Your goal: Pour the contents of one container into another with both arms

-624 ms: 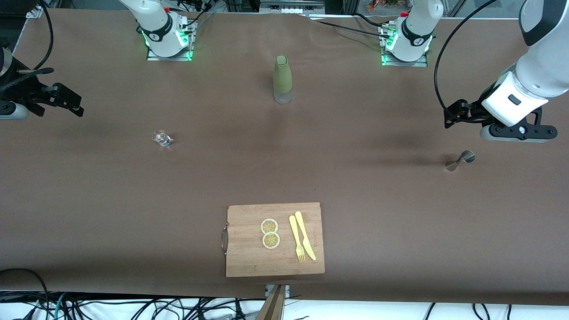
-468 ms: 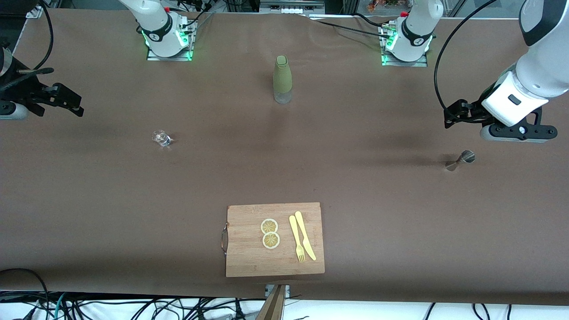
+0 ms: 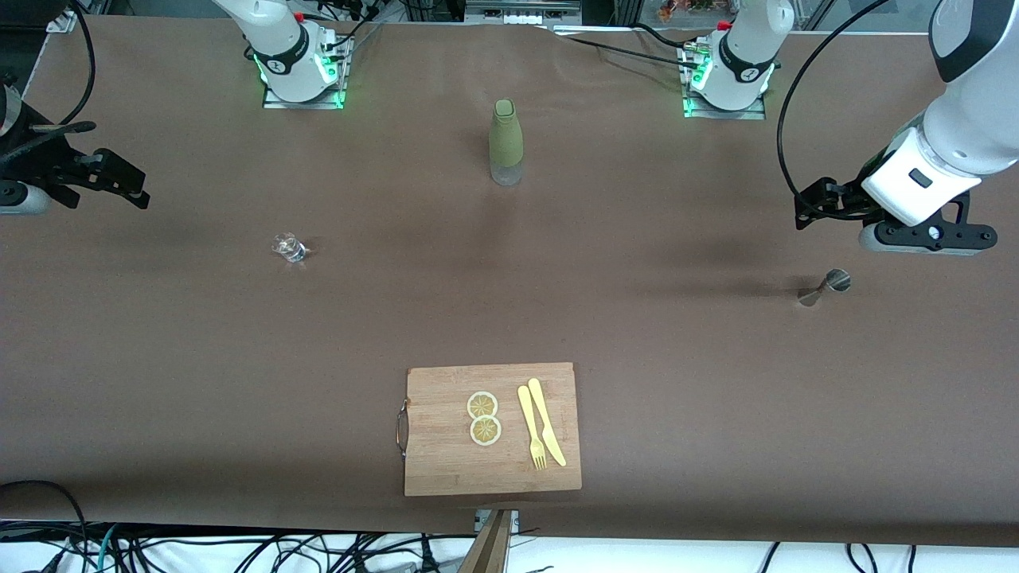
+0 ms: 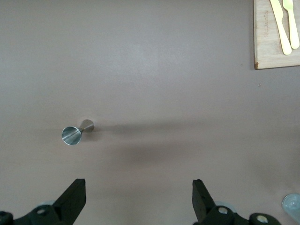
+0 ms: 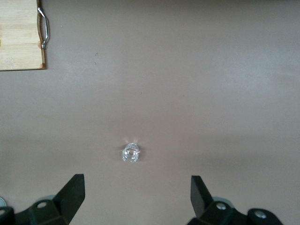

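The tiny clear glass cup (image 3: 289, 247) stands on the brown table toward the right arm's end. My right gripper (image 5: 137, 185) hovers high over the table beside it, open and empty, and the cup (image 5: 131, 153) shows just ahead of the gap between its fingers. The small steel jigger (image 3: 825, 287) stands toward the left arm's end. My left gripper (image 4: 139, 187) hangs open and empty above the table near the jigger (image 4: 76, 132), which lies off to one side of its fingers.
A tall green-sleeved bottle (image 3: 505, 143) stands mid-table between the two bases. A wooden cutting board (image 3: 446, 446) with two lemon slices, a yellow fork and a knife lies near the table's front edge.
The left hand has drifted very slightly. The cup, the jigger and both pairs of jaws stand as before.
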Robot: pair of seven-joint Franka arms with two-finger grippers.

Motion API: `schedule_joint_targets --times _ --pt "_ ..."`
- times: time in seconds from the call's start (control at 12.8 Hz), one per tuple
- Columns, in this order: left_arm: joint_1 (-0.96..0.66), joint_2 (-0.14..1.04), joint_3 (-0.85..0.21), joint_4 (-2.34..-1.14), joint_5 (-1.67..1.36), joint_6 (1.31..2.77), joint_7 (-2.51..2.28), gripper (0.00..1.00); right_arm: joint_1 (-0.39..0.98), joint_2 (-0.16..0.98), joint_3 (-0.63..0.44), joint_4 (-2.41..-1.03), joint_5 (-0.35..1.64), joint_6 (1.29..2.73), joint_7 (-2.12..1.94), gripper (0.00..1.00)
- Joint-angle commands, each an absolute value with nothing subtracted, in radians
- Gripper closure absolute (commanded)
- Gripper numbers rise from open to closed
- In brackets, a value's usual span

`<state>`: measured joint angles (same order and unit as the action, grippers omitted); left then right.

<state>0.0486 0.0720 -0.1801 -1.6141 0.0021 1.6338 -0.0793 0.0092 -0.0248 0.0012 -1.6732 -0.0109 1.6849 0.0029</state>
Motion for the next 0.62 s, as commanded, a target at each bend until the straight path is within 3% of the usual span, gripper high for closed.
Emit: schedule_joint_targets --times 0.0,0.55 --pt "0.083 0.081 -0.172 -1.588 0.008 1.621 0.062 0.0 0.012 -0.032 -0.002 -1.666 -0.015 1.669 0.017 0.0" --pt "0.3 0.093 -0.173 -1.588 -0.011 1.621 0.729 0.0 0.012 -0.032 -0.002 -1.666 -0.015 1.669 0.017 0.0"
